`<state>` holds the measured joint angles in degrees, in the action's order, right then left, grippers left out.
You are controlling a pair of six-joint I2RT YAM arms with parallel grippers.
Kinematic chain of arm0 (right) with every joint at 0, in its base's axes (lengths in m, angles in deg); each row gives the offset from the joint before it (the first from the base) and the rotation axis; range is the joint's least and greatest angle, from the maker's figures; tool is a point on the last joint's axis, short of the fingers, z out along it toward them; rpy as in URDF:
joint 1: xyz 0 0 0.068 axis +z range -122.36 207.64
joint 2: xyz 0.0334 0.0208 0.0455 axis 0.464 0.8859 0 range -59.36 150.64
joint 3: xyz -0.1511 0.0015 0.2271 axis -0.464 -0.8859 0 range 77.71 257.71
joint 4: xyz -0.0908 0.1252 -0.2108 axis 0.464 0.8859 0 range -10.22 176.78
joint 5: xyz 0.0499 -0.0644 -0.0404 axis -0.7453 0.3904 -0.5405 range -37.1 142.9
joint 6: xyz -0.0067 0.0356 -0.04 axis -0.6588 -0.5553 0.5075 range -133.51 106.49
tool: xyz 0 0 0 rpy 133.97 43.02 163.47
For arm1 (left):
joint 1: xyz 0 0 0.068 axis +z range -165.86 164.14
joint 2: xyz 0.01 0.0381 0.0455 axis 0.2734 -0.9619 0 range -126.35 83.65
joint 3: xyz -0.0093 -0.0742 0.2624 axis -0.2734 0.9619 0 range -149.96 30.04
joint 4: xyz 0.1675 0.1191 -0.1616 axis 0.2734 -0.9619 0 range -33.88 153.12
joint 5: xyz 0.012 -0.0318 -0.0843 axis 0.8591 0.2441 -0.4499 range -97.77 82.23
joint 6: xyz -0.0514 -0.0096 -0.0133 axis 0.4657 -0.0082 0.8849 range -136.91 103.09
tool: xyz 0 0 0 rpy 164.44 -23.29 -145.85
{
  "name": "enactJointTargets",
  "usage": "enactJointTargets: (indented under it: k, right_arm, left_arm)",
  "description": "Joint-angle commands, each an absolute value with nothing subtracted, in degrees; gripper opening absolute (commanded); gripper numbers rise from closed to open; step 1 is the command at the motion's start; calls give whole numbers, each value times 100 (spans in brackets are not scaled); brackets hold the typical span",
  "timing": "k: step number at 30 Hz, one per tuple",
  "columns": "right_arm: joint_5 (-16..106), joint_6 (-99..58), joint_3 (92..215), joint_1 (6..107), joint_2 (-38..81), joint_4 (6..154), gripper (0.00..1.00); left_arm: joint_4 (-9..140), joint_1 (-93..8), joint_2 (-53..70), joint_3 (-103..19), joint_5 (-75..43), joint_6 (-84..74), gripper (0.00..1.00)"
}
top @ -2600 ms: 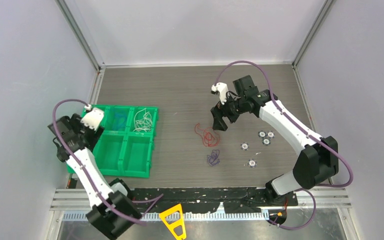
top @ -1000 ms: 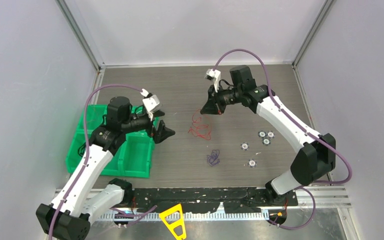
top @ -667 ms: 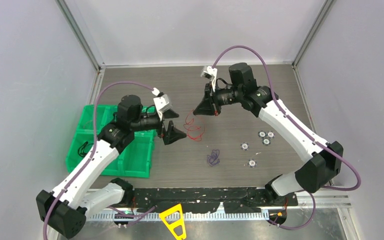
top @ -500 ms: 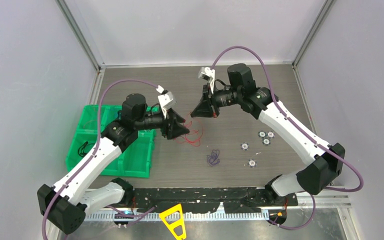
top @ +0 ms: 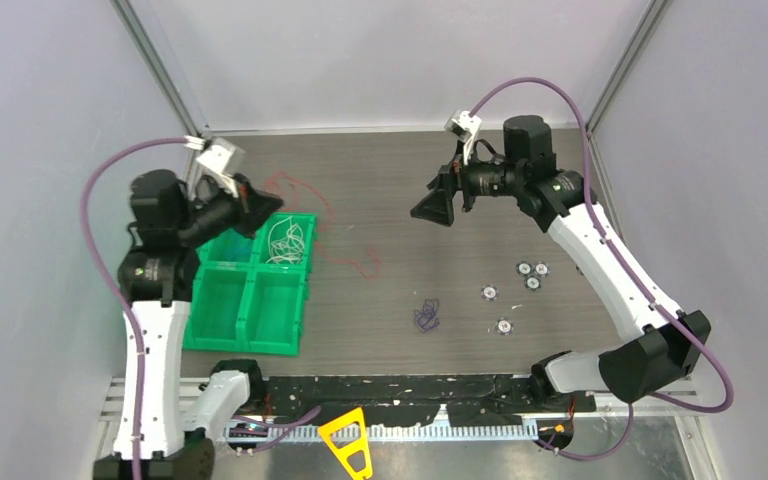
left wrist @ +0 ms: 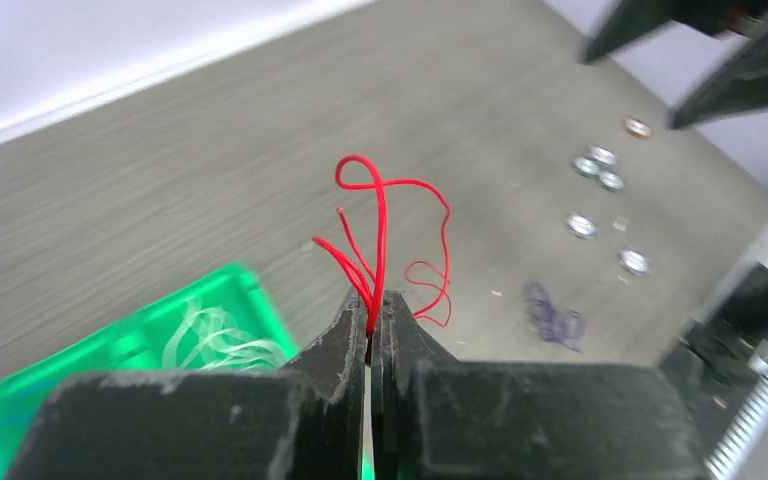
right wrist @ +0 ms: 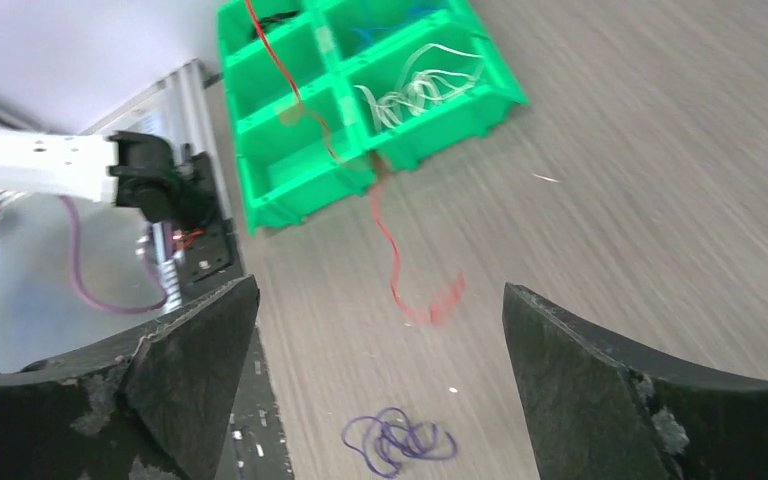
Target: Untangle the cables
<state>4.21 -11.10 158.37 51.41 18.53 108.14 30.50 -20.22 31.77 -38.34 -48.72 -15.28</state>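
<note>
Pressed together on a thin red flexible wire (left wrist: 381,215): black fingers (left wrist: 335,340) of the left gripper (left wrist: 370,300), raised over the far edge of a green plastic six-compartment bin (top: 250,320). From the pinch, wire running out past the tips in loose loops, then down & away to the R; free end low over or on the grey wood-grain tabletop (top: 380,170), cannot tell which. Just below the L fingers, in the bin's far-right compartment: loose coil of white wire (top: 285,240).

Spread wide, gripping nothing: black fingers (right wrist: 190,340) of the right gripper (right wrist: 380,292), held above the table, well apart from the L one & pointed toward it. Between the R fingertips in the wrist view: the red wire's tail. Nearer, below those tips: small bunch of blue-purple wire (right wrist: 395,440), flat on the table. To the R of that bunch, well clear of both grippers: five small round white-and-black discs (top: 490,293).
</note>
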Motion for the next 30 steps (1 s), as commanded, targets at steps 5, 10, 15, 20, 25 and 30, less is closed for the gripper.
enactJointTargets:
  k: [5, 10, 15, 20, 25, 30]
  right_arm:
    - [1460, -362, 15630, 4925, 1416, 11507, 95]
    - [2150, 122, 15515, 4922, 1463, 12123, 95]
    - [2659, 518, 15271, 4896, 1218, 12498, 95]
    - [2697, 572, 15232, 4886, 1186, 12796, 95]
    - [2652, 512, 15172, 4896, 1246, 12834, 95]
    - [2625, 842, 14997, 4892, 1396, 13134, 95]
  left_arm:
    - [192, 678, 2934, -5956, -5541, -2686, 0]
    - [-657, 1547, 2516, -6968, -4718, -3215, 0]
    - [-1148, 2307, 2425, -7198, -4474, -3776, 0]
    - [-1426, 2680, 2570, -6937, -4523, -4096, 0]
    - [-1299, 2698, 3022, -6463, -4513, -4280, 0]
    - [-1089, 2700, 3214, -6032, -4528, -4310, 0]
